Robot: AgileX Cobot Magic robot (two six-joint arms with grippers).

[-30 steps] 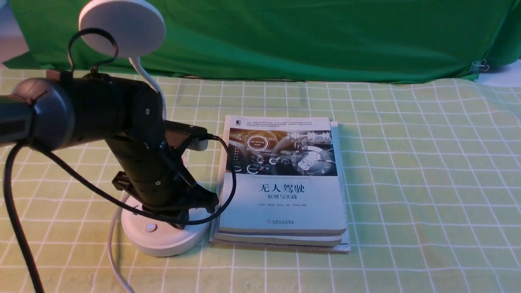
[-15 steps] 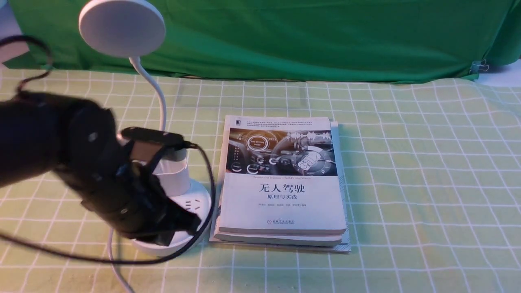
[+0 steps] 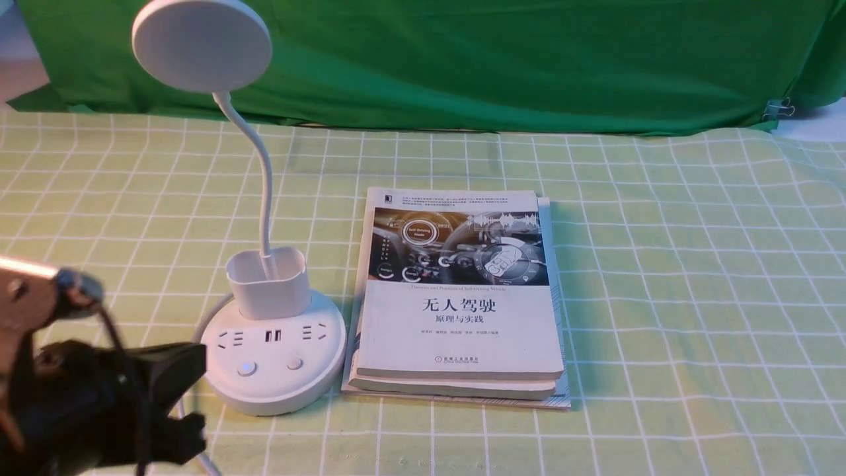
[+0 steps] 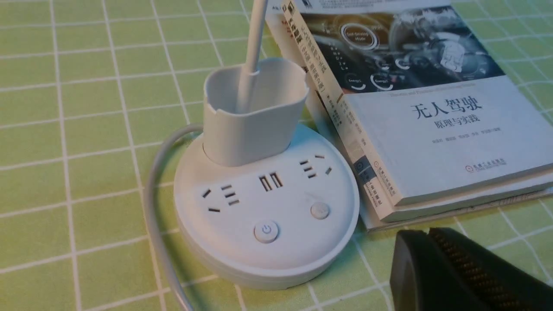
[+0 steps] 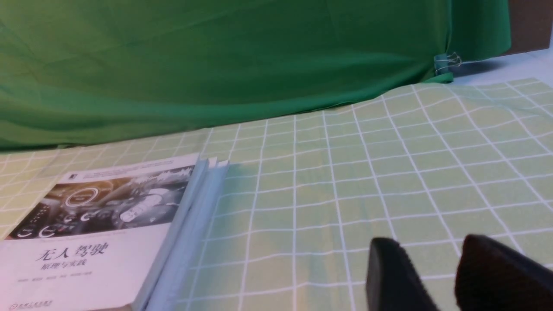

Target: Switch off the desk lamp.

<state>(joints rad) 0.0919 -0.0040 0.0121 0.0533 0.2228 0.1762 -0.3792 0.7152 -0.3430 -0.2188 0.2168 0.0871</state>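
In the front view, the desk lamp (image 3: 276, 390) stands upright on the worktop (image 3: 661, 297), on the left side, just beside a stack of books (image 3: 462, 324). Its round disc head (image 3: 201, 46) hangs before the green cloth (image 3: 496, 66), carried by a thin bendy neck (image 3: 264, 178) that rises out of the white cup holder (image 3: 269, 294). The lamp's head looks pale and unlit. Of the two round buttons on the base, the left one (image 3: 246, 368) shows a bluish-white glow and the right one (image 3: 295, 363) is plain. The left claw (image 3: 198, 400), dark and blurred, is in the near left corner, apart from the base. In the left wrist view, the left claw's fingertips are together, with nothing seen clamped in them. The base shows sockets, two USB ports (image 4: 271, 182) and a power symbol on one button; a grey cable (image 4: 151, 207) curves around its side. The books lie flat, the top one with a car dashboard on its cover. In the right wrist view, the right claw (image 5: 427, 246) has its fingers slightly apart with nothing between them, above the checked tablecloth (image 5: 311, 207). A binder clip (image 5: 447, 62) grips the cloth's edge.
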